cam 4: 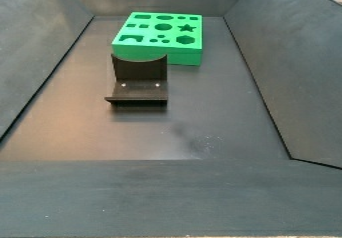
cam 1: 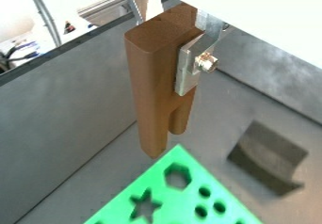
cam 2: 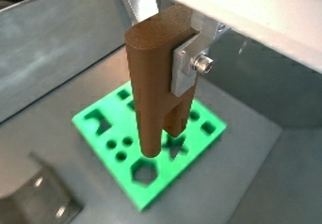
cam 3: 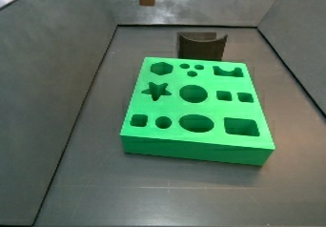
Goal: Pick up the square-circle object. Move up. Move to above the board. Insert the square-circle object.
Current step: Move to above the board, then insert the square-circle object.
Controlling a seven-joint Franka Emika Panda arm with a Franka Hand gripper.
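Hand (cam 2: 180, 51) clamped on upper end of square-circle object (cam 2: 157, 87), peg hanging upright and lifted well clear above board (cam 2: 151, 138) on the floor, likely to line it up for insertion; fixture (cam 3: 200, 43) beside board.

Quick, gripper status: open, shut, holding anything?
Gripper: shut on the peg, held upright, high above the board, not yet inserted.

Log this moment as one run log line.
gripper: shut on square-circle object | peg: raised, upright | board: on floor, holes empty | fixture: beside board
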